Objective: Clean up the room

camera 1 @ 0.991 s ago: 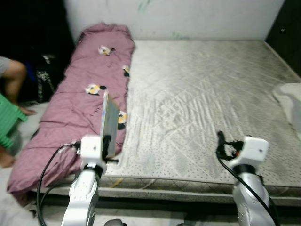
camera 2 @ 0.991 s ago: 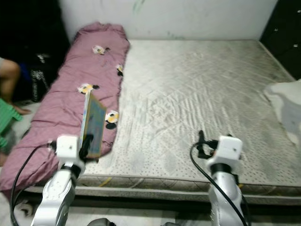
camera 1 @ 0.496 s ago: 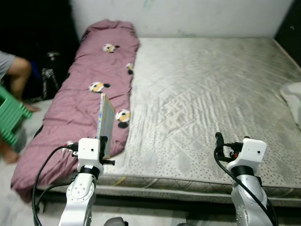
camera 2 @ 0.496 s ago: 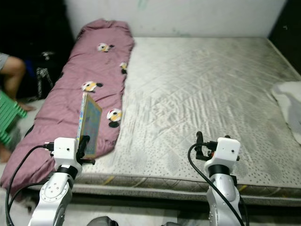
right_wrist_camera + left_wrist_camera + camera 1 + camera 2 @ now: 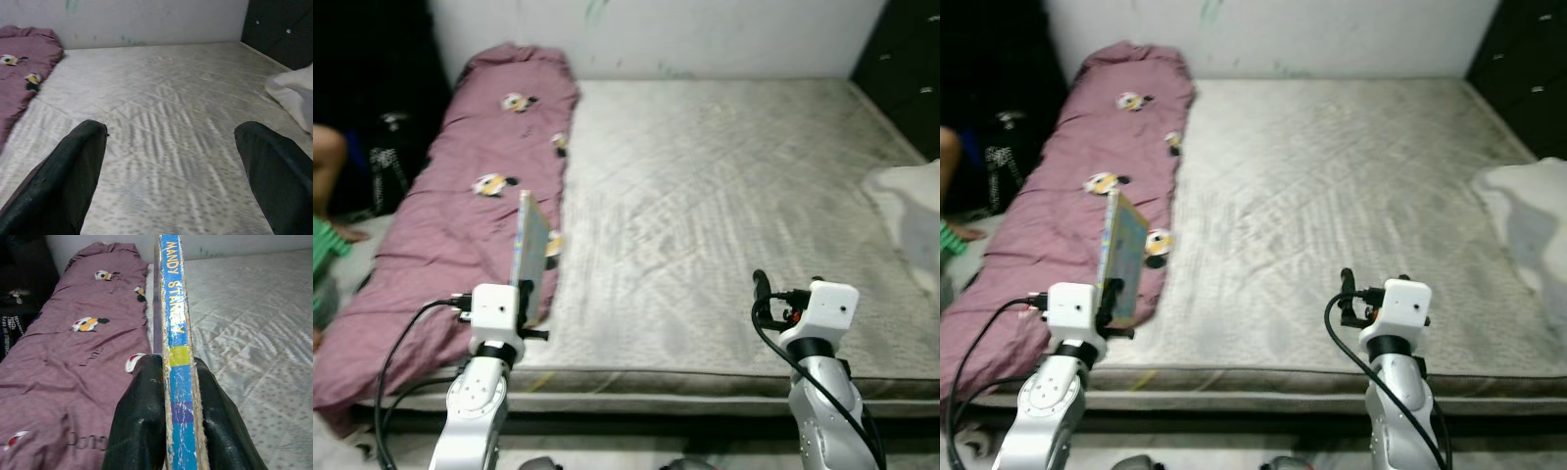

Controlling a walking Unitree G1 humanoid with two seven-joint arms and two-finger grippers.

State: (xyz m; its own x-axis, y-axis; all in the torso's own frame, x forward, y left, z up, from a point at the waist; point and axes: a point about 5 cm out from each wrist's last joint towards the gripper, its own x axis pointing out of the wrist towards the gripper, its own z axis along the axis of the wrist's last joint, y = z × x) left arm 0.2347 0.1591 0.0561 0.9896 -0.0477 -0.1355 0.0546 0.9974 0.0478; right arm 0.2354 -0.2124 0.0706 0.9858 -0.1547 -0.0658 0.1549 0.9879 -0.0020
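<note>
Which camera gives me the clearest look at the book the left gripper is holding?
The left wrist view: the book stands spine-on, lettering readable, clamped in the left gripper. Both eye views show it smaller, upright over the purple blanket.

Bare mattress [image 5: 724, 196] lying open ahead, wide room for either gripper; pink quilt [image 5: 470, 186] bunching along its left edge; white cloth [image 5: 906, 211] sitting at right edge; dark cabinet [image 5: 901, 69] standing far right; wall [image 5: 705, 34] closing off far end.
</note>
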